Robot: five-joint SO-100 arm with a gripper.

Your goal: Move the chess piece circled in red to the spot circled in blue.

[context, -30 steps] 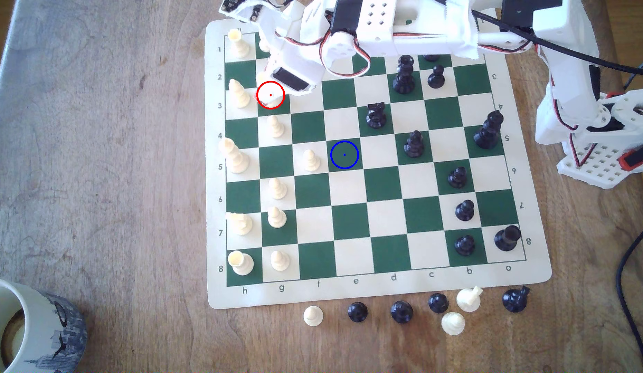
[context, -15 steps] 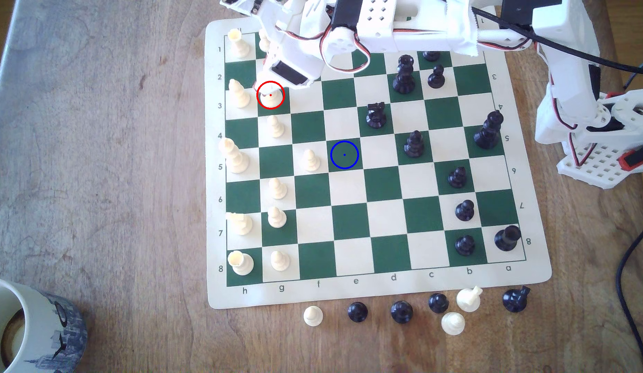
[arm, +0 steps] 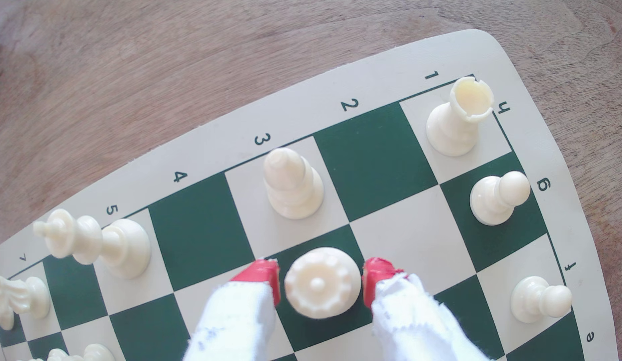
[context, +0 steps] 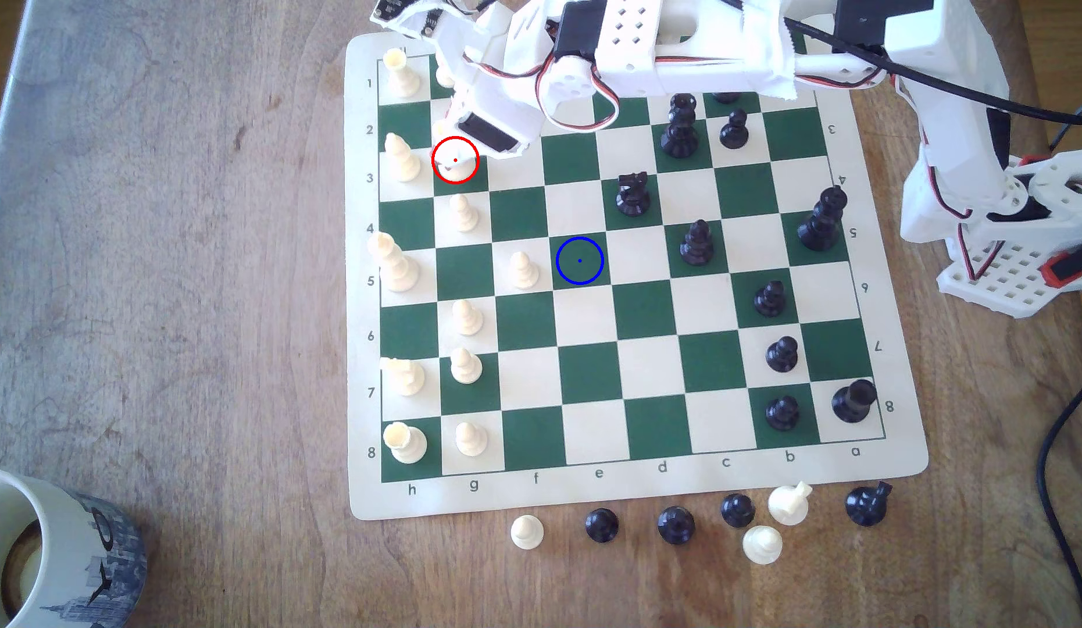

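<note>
While the arm reaches across the board, the gripper (arm: pixel 320 283) straddles the chess piece (arm: pixel 321 282).

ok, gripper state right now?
Gripper: open, red fingertips on either side of the crowned cream chess piece, with slim gaps showing; not gripping it yet.

My arm (context: pixel 677 54) is white printed plastic with perforated link housings, black servo blocks, and red, white and black wire loops. A thick black cable (context: pixel 979 99) runs along it. My gripper (arm: pixel 320 284) has red fingertips (arm: pixel 264 274) above frayed white cloth wrapping.
</note>
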